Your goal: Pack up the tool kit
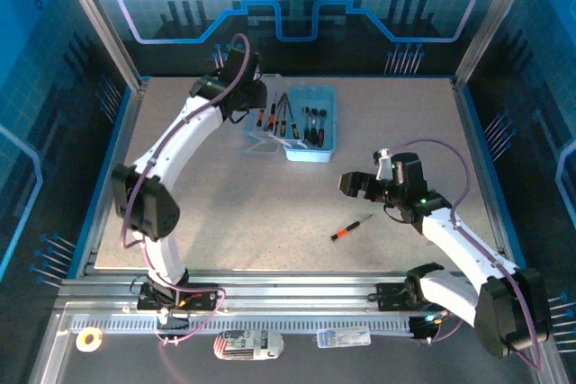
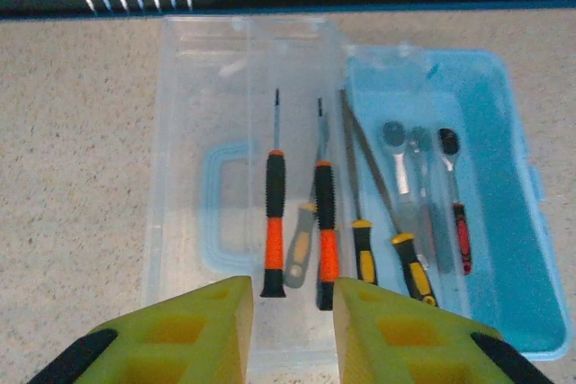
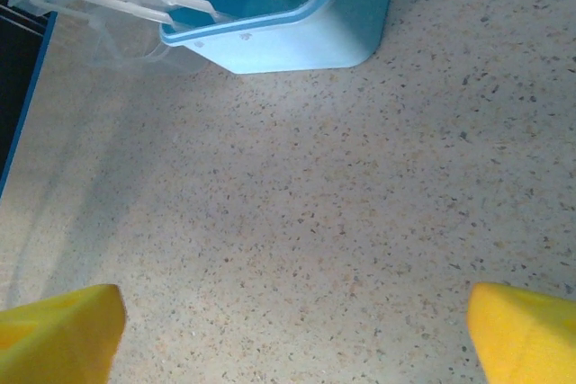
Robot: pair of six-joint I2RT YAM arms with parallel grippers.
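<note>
While the pale-blue box [image 1: 310, 156] of the tool kit stands open toward the far side of the table [image 1: 252, 213], its clear lid [image 1: 261, 139] lies folded out flat on the table at the box's left. From the left wrist camera the lid [image 2: 193, 132] carries two black-and-orange screwdrivers [image 2: 274, 222] side by side, tips pointing toward the far edge of the table, with a shorter grey-and-orange handle [image 2: 300, 256] tucked between them. Two yellow-and-black handled tools [image 2: 363, 254] lie along the seam where the lid meets the box [image 2: 504, 240]. Inside the box rest a metal ratchet wrench [image 2: 397, 161] and, to its right, another round-headed ratchet with a red handle [image 2: 459, 222]. The left arm [image 1: 180, 146] reaches over to the lid, and the left jaws stand apart, gripping nothing; their yellow-green pads [image 2: 193, 339] frame the butt ends of the two orange screwdrivers. One more screwdriver [image 1: 351, 229], red-orange and black, lies alone on the bare table, well apart from the box, on its near-right side. The right arm [image 1: 454, 245] bends in from the right, its jaws between the box and that loose screwdriver in the top view. The right jaws are spread wide and empty: their yellow pads [image 3: 58, 330] sit at the bottom corners of the right wrist view, speckled table [image 3: 297, 204] between them, and the near corner of the box [image 3: 297, 38] with the lid's edge [image 3: 117, 2] further off
</note>
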